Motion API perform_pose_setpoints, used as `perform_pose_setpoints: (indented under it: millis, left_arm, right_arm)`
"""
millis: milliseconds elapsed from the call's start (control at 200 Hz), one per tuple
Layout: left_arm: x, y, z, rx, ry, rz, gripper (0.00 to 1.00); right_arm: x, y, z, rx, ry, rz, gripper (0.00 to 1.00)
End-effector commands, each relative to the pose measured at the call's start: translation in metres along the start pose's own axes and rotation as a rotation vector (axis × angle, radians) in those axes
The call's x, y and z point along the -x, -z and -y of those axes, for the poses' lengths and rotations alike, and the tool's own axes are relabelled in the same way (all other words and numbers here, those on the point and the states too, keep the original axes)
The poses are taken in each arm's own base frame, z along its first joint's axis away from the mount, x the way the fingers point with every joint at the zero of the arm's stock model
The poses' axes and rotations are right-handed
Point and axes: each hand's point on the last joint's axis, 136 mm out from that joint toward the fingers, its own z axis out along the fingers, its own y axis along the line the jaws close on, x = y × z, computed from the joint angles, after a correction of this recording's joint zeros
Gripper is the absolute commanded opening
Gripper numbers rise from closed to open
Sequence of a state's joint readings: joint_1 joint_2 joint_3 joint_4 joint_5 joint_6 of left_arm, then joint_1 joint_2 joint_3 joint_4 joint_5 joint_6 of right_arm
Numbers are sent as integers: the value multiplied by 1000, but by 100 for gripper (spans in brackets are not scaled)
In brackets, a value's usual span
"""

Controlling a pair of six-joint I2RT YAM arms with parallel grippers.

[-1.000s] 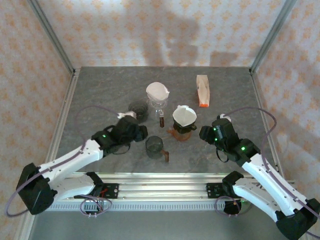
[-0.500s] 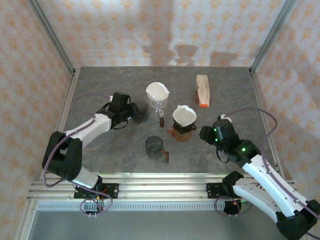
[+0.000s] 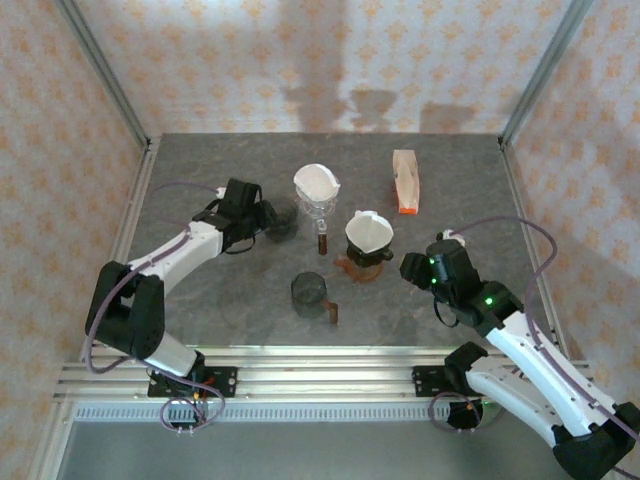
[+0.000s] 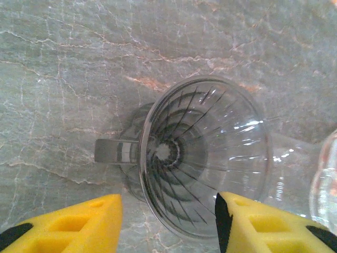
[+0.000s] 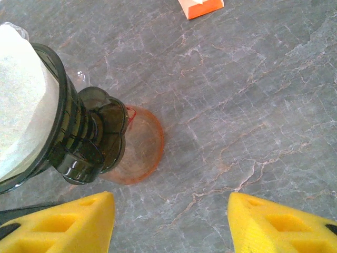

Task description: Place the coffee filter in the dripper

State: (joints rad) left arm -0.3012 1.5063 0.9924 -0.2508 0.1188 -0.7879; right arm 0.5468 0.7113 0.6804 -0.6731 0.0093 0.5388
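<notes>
An empty smoky glass dripper (image 4: 205, 158) with ribbed walls lies in the left wrist view, handle (image 4: 110, 150) to the left. From above the same dripper (image 3: 279, 222) sits left of centre. My left gripper (image 4: 168, 221) is open, its yellow fingertips either side of the dripper's near rim; from above the left gripper (image 3: 264, 218) is just left of it. One white coffee filter (image 3: 316, 182) sits in a clear dripper, another filter (image 5: 18, 100) in a dark dripper (image 5: 79, 137). My right gripper (image 5: 171, 221) is open over bare table, right of that dark dripper.
A white packet with an orange end (image 3: 404, 182) lies at the back right. A grey cup with a brown handle (image 3: 311, 292) stands near the front centre. The dark dripper rests on an orange base (image 5: 139, 147). Metal frame posts and patterned walls enclose the grey stone table (image 3: 200, 290).
My left arm has swung from the front of the table out to the back left, up to the empty dripper. The right arm has stayed put.
</notes>
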Motion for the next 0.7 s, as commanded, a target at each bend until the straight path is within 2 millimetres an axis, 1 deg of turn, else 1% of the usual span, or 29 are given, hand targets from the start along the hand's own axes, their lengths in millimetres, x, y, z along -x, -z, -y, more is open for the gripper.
perform_pose_setpoints:
  millis: [0, 85, 220, 310, 395, 515, 606, 696]
  left_arm:
    - [2, 13, -1, 4, 46, 41, 51]
    - [-6, 6, 1, -3, 93, 23, 51]
    - [-22, -18, -1, 2, 173, -23, 50]
    - [-24, -28, -5, 27, 191, -17, 50]
    - [-23, -32, -11, 60, 191, -2, 48]
    - [-22, -32, -19, 93, 188, 17, 39]
    - [-23, -31, -22, 104, 179, 12, 29]
    - [-23, -29, -27, 115, 173, 7, 16]
  right_arm:
    - [-1, -5, 9, -38, 0, 17, 59]
    - [-1, -6, 9, -35, -5, 19, 59]
    - [-1, -7, 9, -38, -5, 16, 59]
    - [-1, -5, 10, -41, -6, 17, 59]
    - [-1, -3, 11, -38, -5, 22, 59]
    - [0, -2, 11, -38, -1, 22, 59]
    - [0, -2, 11, -41, 2, 25, 59]
    - [1, -2, 10, -36, 3, 28, 59]
